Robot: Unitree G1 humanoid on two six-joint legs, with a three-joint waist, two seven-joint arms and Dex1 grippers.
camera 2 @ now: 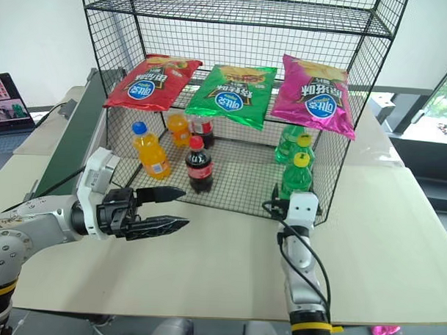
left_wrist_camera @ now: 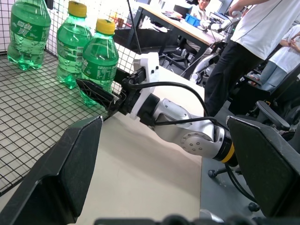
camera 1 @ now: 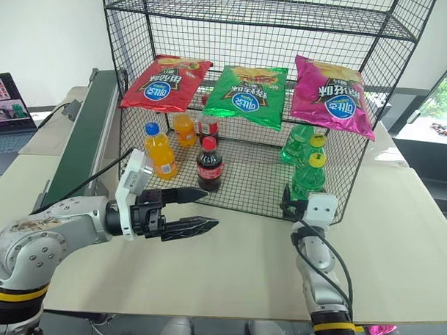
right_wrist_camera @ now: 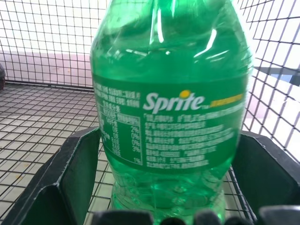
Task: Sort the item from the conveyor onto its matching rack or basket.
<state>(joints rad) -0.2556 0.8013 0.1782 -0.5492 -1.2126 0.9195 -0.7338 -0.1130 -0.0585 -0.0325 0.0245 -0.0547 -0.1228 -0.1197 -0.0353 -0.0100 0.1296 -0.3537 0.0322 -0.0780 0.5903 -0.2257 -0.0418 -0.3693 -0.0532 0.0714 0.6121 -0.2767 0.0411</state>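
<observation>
Small translucent green soda bottle (right_wrist_camera: 171, 108), upright on black wire-mesh rack (camera 1: 237, 184); right hand (right_wrist_camera: 164, 187) open astride, left hand (camera 1: 187, 210) open, idle. Toppling likely if clipped on withdrawal.

The rack (camera 1: 262, 103) stood at the upper centre of the head view on the table (camera 1: 397, 240), with the conveyor (camera 1: 81, 133) running along its left. Three snack bags (camera 1: 248, 91) hung side by side across its middle. On its floor, the orange and cola bottles (camera 1: 181, 151) stood at the left and three soda bottles at the right; the front one, the item (camera 1: 308, 175), stood between the right gripper's (right_wrist_camera: 159, 187) parted fingers. The left gripper (camera 1: 196, 211) lay before the rack, lower left. A laptop (camera 1: 7, 108) sat at the far left edge.
</observation>
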